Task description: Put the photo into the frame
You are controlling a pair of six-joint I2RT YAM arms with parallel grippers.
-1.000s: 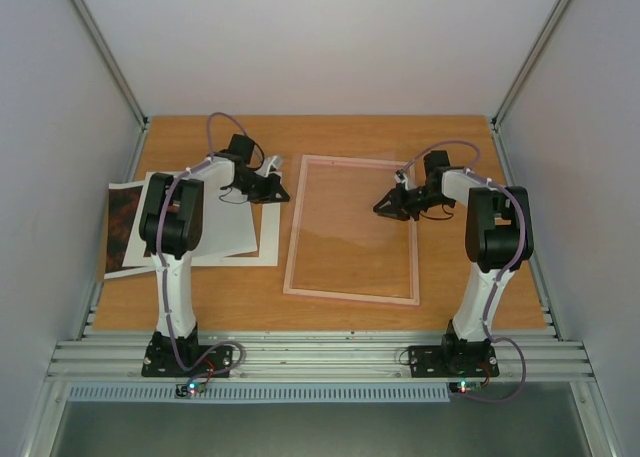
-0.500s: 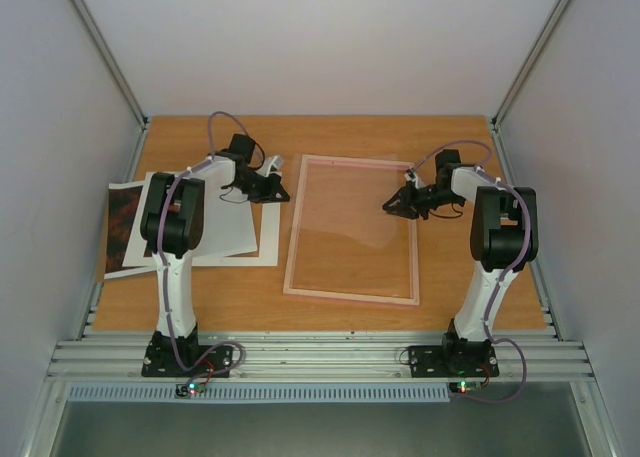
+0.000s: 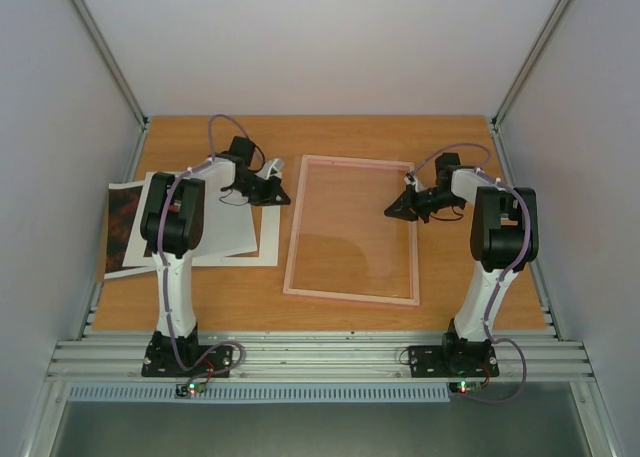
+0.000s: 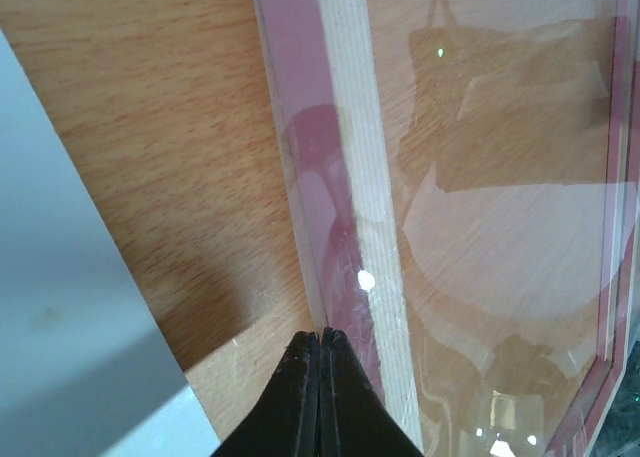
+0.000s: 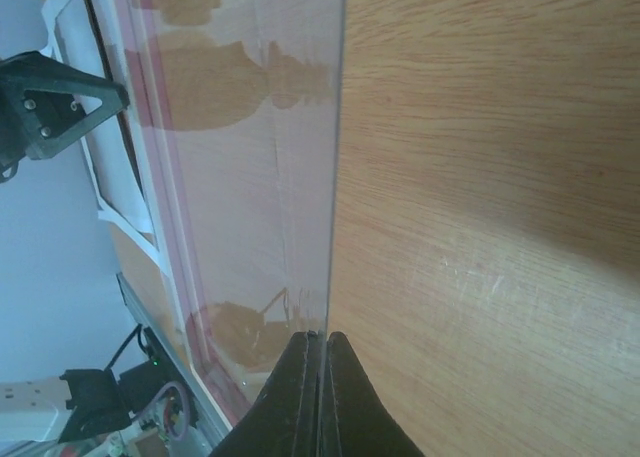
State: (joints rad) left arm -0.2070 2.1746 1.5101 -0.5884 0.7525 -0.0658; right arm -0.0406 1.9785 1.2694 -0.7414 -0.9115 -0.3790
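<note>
Bright, even overhead light fills the top view, leaving only faint, soft shadows on the table (image 3: 230,287). In the wrist views the pane (image 4: 500,227) carries small white glare spots and pale reflections. The left tool (image 4: 320,342) and right tool (image 5: 320,339) sit dark and slightly blurred at the bottom edge.

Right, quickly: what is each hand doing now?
Left hand: shut, tips at the frame's edge; grip cannot be told.
Right hand: shut on the clear pane's edge.
</note>
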